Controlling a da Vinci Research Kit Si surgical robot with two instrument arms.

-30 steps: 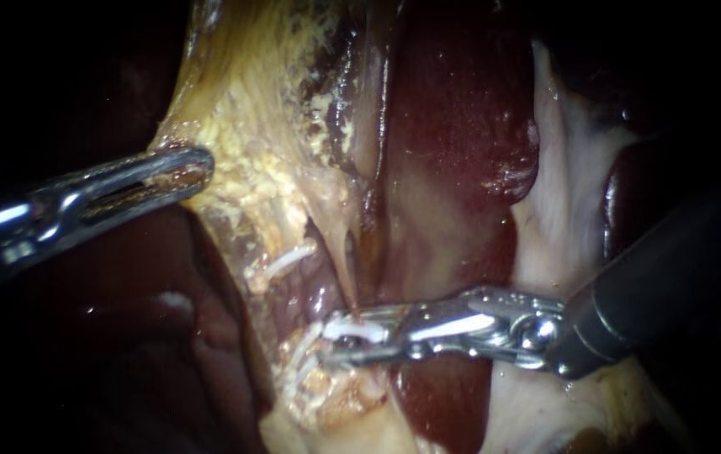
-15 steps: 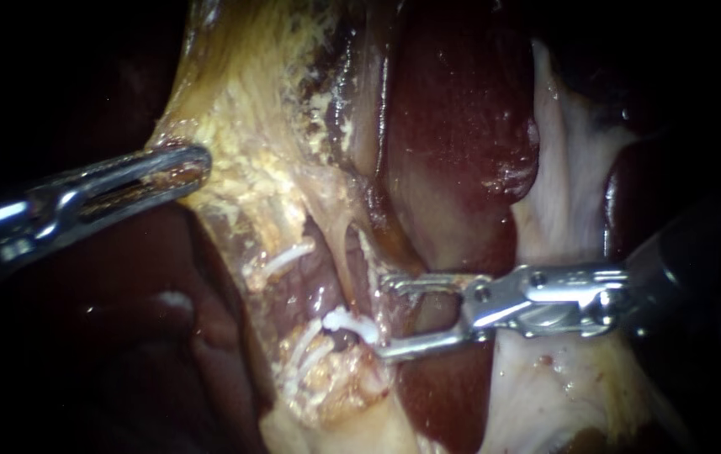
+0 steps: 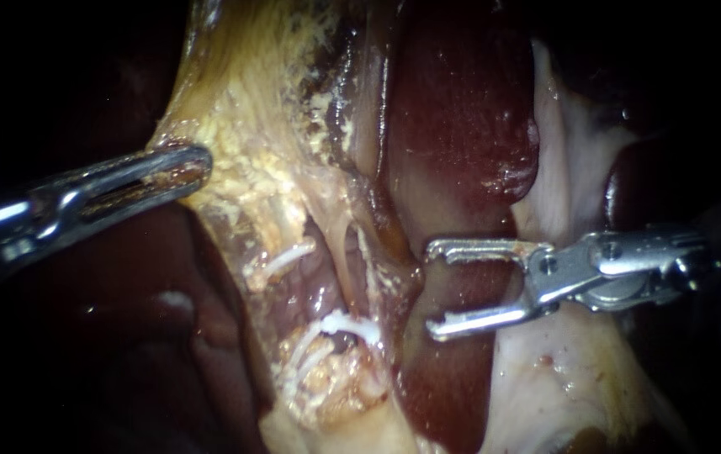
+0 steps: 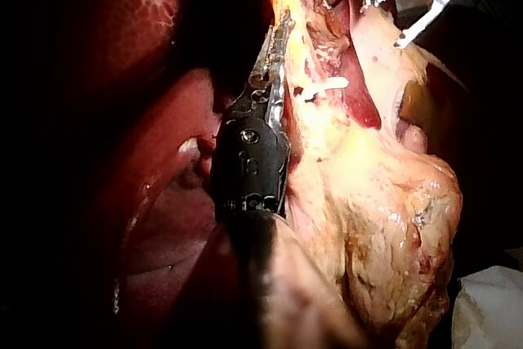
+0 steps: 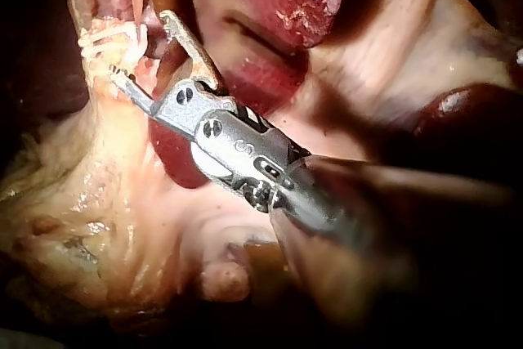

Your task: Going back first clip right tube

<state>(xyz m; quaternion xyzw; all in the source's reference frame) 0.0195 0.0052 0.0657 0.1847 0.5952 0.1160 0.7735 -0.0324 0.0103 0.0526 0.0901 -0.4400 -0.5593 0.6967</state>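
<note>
A white clip [image 3: 345, 324] sits across a thin tube [image 3: 366, 273] low in the endoscope view. To its right, my right instrument [image 3: 433, 288] hangs over dark liver with its jaws wide open and empty, clear of the clip. In the right wrist view the same open jaws [image 5: 139, 46] stand just short of the clip [image 5: 110, 36]. My left instrument [image 3: 183, 172] is shut on the edge of the yellowish tissue [image 3: 242, 109] and holds it stretched to the left. In its wrist view the jaws [image 4: 274, 46] are buried in that tissue, beside the clip [image 4: 323, 86].
Dark red liver [image 3: 461, 109] fills the middle and upper right. Pale white membrane [image 3: 562, 168] lies behind my right instrument. A second white strand [image 3: 284, 256] crosses the tissue above the clip. Bulky yellow fat [image 4: 392, 202] lies beside my left instrument's shaft.
My right instrument's jaws opened off the white clip and drew back to the right and slightly up. The clip stayed on the tube. My left instrument has not moved.
</note>
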